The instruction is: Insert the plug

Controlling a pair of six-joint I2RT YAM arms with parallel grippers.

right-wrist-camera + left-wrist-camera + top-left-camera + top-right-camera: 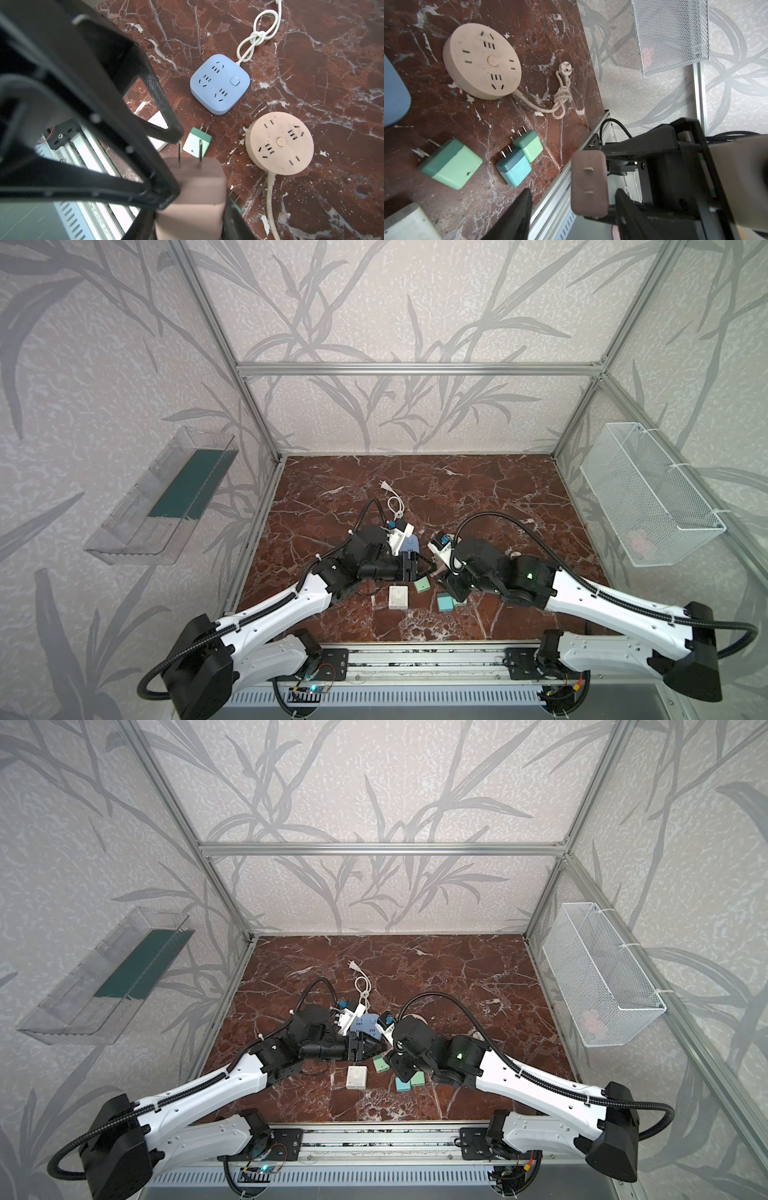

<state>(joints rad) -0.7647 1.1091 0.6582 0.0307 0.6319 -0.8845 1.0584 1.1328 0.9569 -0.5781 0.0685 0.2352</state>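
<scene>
Square strip left of round strip, apparently.

The table is red-brown marble veined white; the walls pale grey with darker leaf sprays. The square strip is sky blue, the round strip pinkish beige, the plug dusty mauve, the adapters mint and teal.

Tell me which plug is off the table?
The brownish-pink plug, held in the right gripper; the green plugs all lie on the table.
</scene>
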